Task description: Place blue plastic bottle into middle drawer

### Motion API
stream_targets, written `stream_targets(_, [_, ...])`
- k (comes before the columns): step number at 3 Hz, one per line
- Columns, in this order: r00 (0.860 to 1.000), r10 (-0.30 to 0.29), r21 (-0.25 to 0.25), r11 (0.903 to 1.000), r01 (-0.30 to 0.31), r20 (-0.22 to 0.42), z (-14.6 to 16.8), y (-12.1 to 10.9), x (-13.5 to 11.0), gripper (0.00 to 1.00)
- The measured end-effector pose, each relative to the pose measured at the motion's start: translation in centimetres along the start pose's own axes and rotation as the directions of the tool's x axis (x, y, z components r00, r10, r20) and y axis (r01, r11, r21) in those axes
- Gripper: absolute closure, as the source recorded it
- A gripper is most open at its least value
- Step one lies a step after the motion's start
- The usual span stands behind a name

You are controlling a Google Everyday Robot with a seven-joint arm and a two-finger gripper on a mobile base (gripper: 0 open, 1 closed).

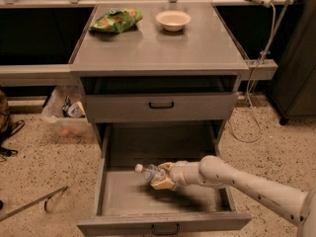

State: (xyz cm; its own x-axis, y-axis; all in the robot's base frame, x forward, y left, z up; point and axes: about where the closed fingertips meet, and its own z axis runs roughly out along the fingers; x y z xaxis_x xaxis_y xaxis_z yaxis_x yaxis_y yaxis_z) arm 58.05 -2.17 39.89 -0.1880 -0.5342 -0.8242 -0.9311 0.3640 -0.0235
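Note:
The blue plastic bottle [149, 172] is a small clear bottle with a white cap. It lies tilted inside the open middle drawer [163, 224], cap pointing up-left. My gripper [162, 177] reaches in from the right on a white arm and is opening around the bottle's lower end, low over the drawer floor. Whether the bottle touches the floor I cannot tell. The grey drawer is pulled far out, with its black loop handle at the bottom edge.
A shut grey drawer front [161, 105] sits one level higher. On the cabinet top lie a green snack bag [116, 20] and a white bowl [173, 19]. A plastic bin [66, 117] stands on the floor at left, a cable [252, 93] hangs at right.

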Motion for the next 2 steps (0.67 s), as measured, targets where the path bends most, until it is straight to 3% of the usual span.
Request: stream_targets(2, [1.0, 0.0, 0.0, 1.0, 0.0, 0.0, 0.01, 0.0, 0.0, 0.11])
